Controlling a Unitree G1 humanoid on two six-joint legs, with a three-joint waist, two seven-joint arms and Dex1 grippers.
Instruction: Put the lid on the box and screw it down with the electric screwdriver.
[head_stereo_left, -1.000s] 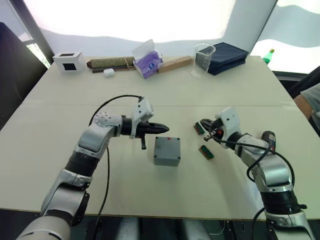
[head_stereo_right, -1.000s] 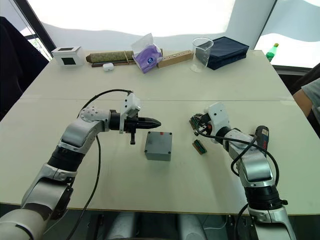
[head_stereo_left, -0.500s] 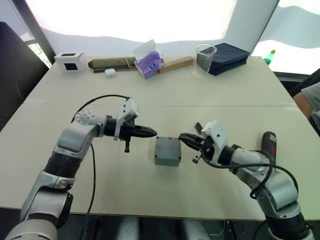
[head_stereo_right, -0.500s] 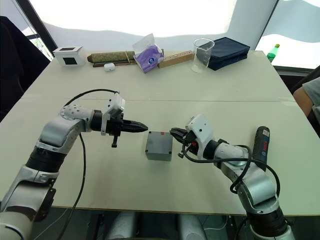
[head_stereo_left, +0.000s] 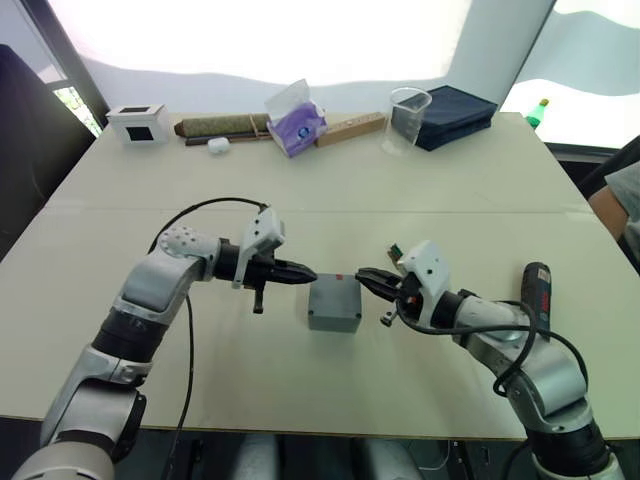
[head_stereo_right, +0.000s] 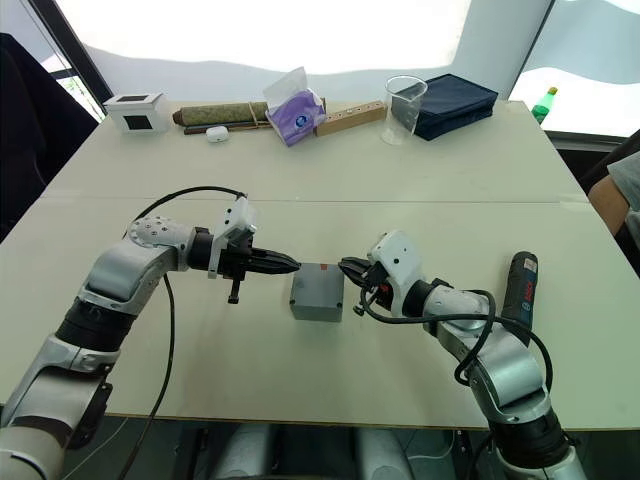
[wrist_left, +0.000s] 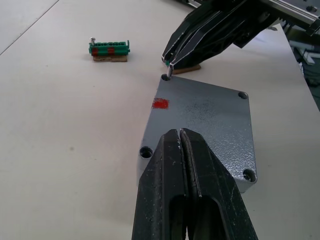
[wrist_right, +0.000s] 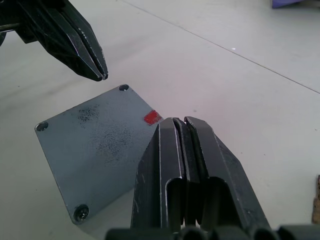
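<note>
Two end effectors flanking lidded box (head_stereo_left: 334, 302) | left (head_stereo_left: 312, 274) is staying closed, empty | right (wrist_left: 170, 70) is pinching a screw (wrist_left: 169, 70) at lid (wrist_left: 205, 125) corner

except on the drill, no lettering, brand or number can be read anywhere on the table. the one other sign is a small red mark (wrist_left: 160, 103) on the grey lid (wrist_left: 200, 130), near one corner screw hole. the purple packet (head_stereo_left: 298, 127) at the far edge carries a round blue-and-white emblem, its print too small to make out. the drill (head_stereo_left: 537, 288) shows a legible BOSCH label.
</note>
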